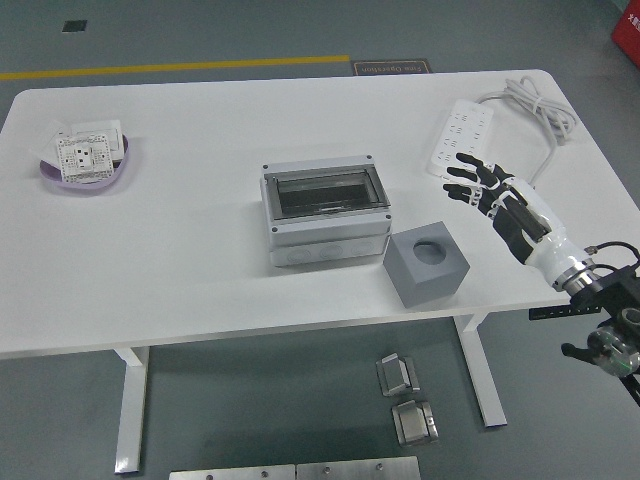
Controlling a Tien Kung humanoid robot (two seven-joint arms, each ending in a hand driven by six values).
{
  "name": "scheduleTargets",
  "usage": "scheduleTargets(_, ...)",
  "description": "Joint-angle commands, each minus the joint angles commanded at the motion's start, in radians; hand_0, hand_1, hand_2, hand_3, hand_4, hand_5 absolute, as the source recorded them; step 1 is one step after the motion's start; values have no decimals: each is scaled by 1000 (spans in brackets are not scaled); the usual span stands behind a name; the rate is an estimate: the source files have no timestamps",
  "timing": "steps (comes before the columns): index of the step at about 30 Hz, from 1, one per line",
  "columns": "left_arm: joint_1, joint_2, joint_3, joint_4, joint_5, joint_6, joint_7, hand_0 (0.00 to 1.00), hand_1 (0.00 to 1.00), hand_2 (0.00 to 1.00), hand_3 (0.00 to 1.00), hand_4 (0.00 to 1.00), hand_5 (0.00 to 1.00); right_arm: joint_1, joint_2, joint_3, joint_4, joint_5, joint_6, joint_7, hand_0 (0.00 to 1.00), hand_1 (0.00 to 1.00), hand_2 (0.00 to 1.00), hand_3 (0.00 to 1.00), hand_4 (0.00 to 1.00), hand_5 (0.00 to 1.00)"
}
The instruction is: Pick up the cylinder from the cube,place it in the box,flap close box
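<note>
Near edge: we see the white table (180, 290) with its front rim running across the lower middle of the view.
Cube: our grey cube (426, 264) sits near the front edge, at about 4 o'clock from the table's middle; its top has a round hole, and we cannot tell whether anything sits inside it.
Cylinder: we cannot make one out anywhere in this view.
Right hand: our right hand (497, 197) hangs over the table at 2 o'clock from the cube, apart from it, fingers spread wide and holding nothing; the arm reaches in from the lower right corner.
Box: the grey box (322, 213) stands at the table's middle, just beside the cube at its 10 o'clock; its clear flap lies flat over the top, so it looks closed.
Power strip: a white power strip (461, 137) lies at 12 o'clock from our hand, close to the fingertips, its cable (535, 103) looping toward the far right corner.
Bowl: a purple bowl (87, 167) holding white socket plates (84, 152) rests far off at 9 o'clock, near the left edge.
</note>
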Motion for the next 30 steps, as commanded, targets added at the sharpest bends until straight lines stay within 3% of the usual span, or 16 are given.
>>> scheduleTargets(2, 0, 0, -5, 0, 5, 0, 1, 685, 652, 542, 605, 631, 287, 1, -2, 5, -4, 7, 16, -8, 998, 977, 921, 775, 925, 790)
scheduleTargets(4, 0, 0, -8, 0, 9, -1, 2, 685, 652, 542, 605, 631, 287, 2, -4, 16, -6, -10, 0, -1, 998, 977, 921, 775, 925, 790)
scheduleTargets(5, 0, 0, 0, 0, 1, 0, 0, 685, 652, 543, 605, 632, 286, 2, -6, 23, -4, -31, -12, 1, 998, 791, 810, 858, 924, 821)
scheduleTargets(9, 1, -1, -11, 0, 11, -1, 2, 685, 652, 543, 605, 632, 286, 4, -10, 21, -10, -5, -12, 7, 998, 791, 810, 858, 924, 821)
scheduleTargets(10, 1, -1, -5, 0, 5, -1, 1, 685, 652, 543, 605, 632, 287, 5, -10, 23, -9, -14, -32, 21, 998, 867, 864, 933, 931, 911)
scheduleTargets(14, 2, -1, -21, 0, 21, -2, 4, 685, 652, 543, 605, 632, 287, 6, -7, 32, -15, 17, -27, 31, 998, 867, 864, 933, 931, 911)
scheduleTargets(16, 2, -1, -6, 0, 6, -2, 2, 685, 652, 543, 605, 632, 287, 7, -6, 39, -9, 15, -66, 56, 998, 867, 864, 933, 931, 911)
scheduleTargets(17, 2, -1, -1, 0, 1, -1, 0, 685, 652, 543, 605, 633, 287, 7, -6, 42, -5, 5, -81, 61, 997, 799, 898, 994, 910, 905)
scheduleTargets(18, 2, -1, -2, 0, 1, -2, 0, 685, 652, 543, 605, 633, 287, 7, -6, 45, -4, -5, -87, 59, 997, 799, 898, 994, 910, 905)
scheduleTargets(22, 3, -1, 44, 0, -45, -2, -9, 685, 652, 543, 605, 633, 287, 10, -5, 49, -16, 36, -70, 63, 997, 799, 898, 994, 910, 905)
scheduleTargets(23, 3, -1, 48, 0, -49, -2, -9, 685, 652, 542, 605, 633, 288, 11, -5, 50, -13, 24, -80, 62, 427, 619, 900, 998, 745, 459)
scheduleTargets(28, 4, 5, 89, -3, -90, -3, -21, 685, 652, 542, 605, 633, 288, 14, -1, 54, -15, 25, -79, 44, 427, 619, 900, 998, 745, 459)
scheduleTargets(29, 5, 8, 95, -2, -98, -2, -23, 684, 652, 543, 605, 632, 288, 14, -1, 56, -12, 14, -81, 37, 706, 594, 769, 998, 763, 582)
scheduleTargets(30, 6, 11, 98, -2, -103, -2, -25, 684, 652, 543, 605, 632, 288, 15, 0, 59, -9, -7, -84, 26, 706, 594, 769, 998, 763, 582)
